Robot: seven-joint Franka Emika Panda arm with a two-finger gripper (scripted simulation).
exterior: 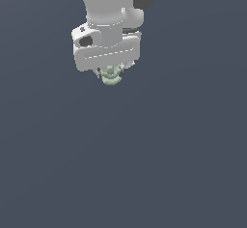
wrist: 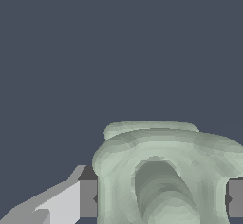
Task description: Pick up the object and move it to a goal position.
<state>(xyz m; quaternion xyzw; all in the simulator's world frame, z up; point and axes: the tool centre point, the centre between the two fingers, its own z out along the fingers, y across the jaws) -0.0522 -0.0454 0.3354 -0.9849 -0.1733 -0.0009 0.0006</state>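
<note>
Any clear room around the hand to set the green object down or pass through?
Almost all of it. In the exterior view the plain dark surface lies bare below the object and off to both the view's left and right. The only crowded spot is at the top, where the hand grips the object. The wrist view shows bare surface beyond the object too.
</note>
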